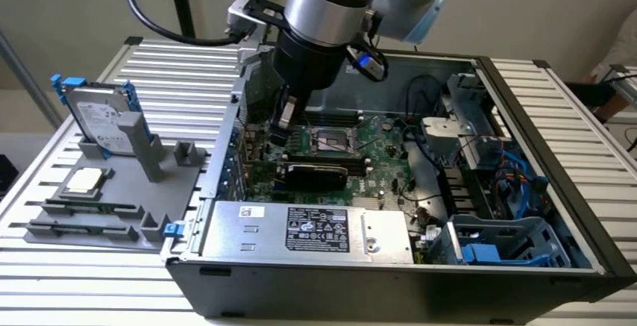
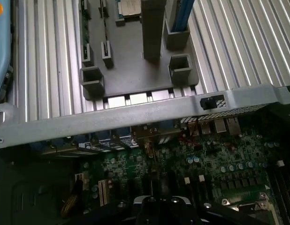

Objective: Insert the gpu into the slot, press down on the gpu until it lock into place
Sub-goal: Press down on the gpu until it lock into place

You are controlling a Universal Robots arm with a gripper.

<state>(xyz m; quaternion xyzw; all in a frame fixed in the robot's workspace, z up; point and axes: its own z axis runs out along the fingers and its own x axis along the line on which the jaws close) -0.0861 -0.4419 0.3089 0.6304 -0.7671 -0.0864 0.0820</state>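
the slatted metal table (image 1: 597, 117) carries an open pc case (image 1: 398, 281); inside it, the claw (image 1: 282, 121) hangs above the gpu (image 1: 316, 171), shut and empty.

We are looking at a robotics lab or test bench for computer assembly. An open PC case (image 1: 398, 266) lies on a ribbed aluminium table (image 1: 179, 72), with a grey fixture tray (image 1: 119, 192) beside it holding a hard drive (image 1: 95, 113), a processor (image 1: 85, 180) and memory sticks (image 1: 85, 208). An industrial arm (image 1: 329, 13) with trailing cables reaches over the motherboard (image 1: 388, 147).
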